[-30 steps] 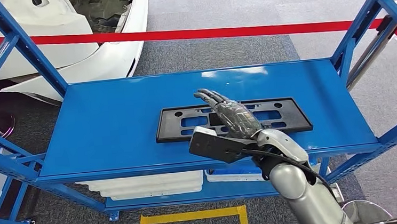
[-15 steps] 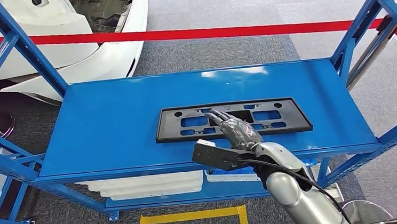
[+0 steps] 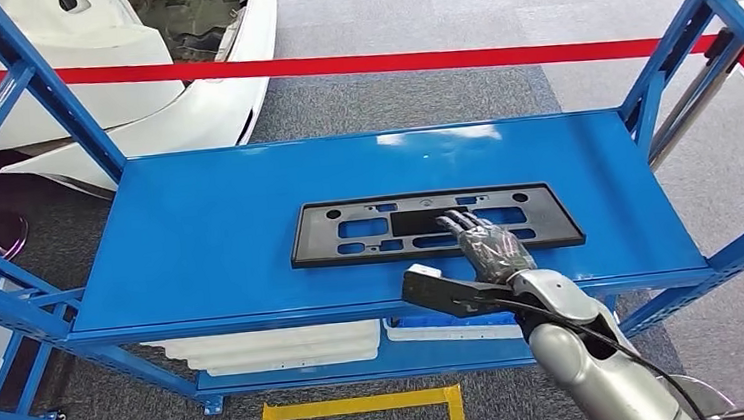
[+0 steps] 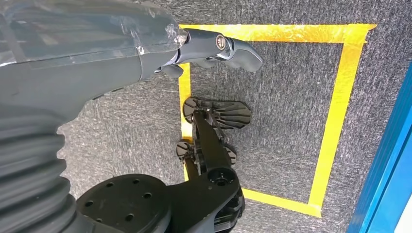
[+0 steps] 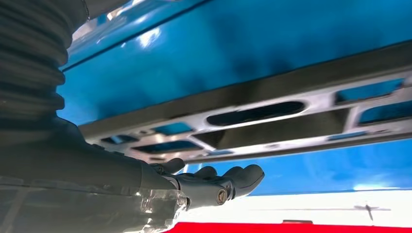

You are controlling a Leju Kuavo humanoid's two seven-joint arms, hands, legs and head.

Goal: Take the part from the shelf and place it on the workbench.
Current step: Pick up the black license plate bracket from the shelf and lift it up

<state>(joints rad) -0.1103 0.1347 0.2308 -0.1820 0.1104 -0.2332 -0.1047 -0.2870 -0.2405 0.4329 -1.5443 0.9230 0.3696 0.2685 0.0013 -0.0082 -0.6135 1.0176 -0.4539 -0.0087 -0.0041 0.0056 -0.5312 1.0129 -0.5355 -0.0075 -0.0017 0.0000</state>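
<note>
Fingers (image 3: 469, 224) of the right hand (image 3: 489, 245) lie stretched and a little apart over the near long edge of the part (image 3: 350, 230), right of its middle; they hold nothing, and whether they touch it I cannot tell. The part — a flat black frame with cut-outs — lies flat on the blue shelf (image 3: 199, 234), nearer the front edge than the back and toward the right end. The left hand (image 4: 214, 48) hangs over grey carpet with yellow tape, fingers loosely bent and holding nothing. By my reading the task has hardly begun — the grasp, the lift and the carry to the workbench all remain.
</note>
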